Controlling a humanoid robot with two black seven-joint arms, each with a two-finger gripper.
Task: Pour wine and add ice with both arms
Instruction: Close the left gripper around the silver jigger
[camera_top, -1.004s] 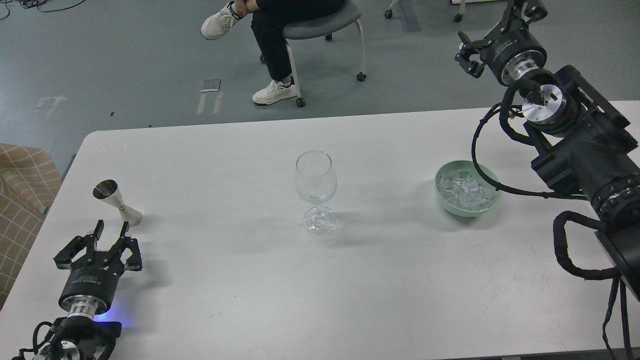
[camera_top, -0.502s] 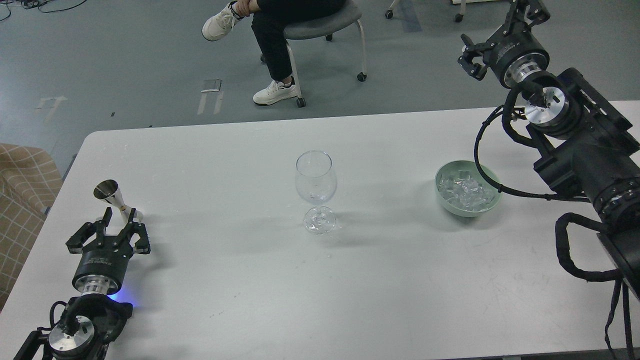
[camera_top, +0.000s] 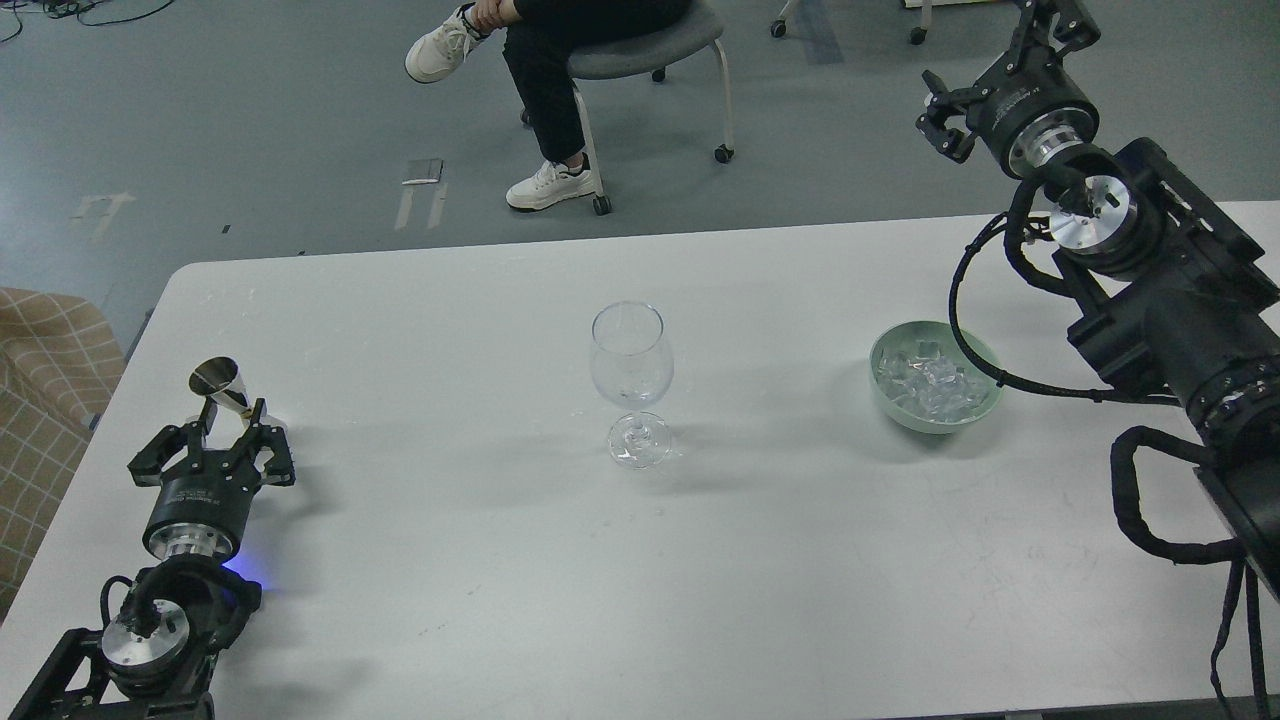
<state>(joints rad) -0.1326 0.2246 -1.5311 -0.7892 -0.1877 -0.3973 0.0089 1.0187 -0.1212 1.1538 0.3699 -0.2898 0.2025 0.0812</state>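
A metal jigger (camera_top: 217, 381) stands at the table's left side. My left gripper (camera_top: 232, 418) is open, with one finger on each side of the jigger's lower part; I cannot tell if they touch it. No wine stream shows. An empty clear stemmed glass (camera_top: 630, 362) stands upright at the table's middle. The ice (camera_top: 930, 385) is a pile of clear cubes in a pale green bowl (camera_top: 885, 400) to the right. My right gripper (camera_top: 1000, 55) is open and empty, raised high beyond the table's far right edge, well away from the bowl.
The white table (camera_top: 500, 570) has its far edge just beyond the glass. A person sits on a wheeled chair (camera_top: 645, 50) on the floor behind it. A tan checked seat (camera_top: 50, 360) stands off the left edge. My right arm's cable (camera_top: 960, 330) hangs near the bowl.
My left gripper has moved forward to the jigger, so its fingers now straddle it. My right gripper sank slightly, then held still. Glass and bowl have not moved.
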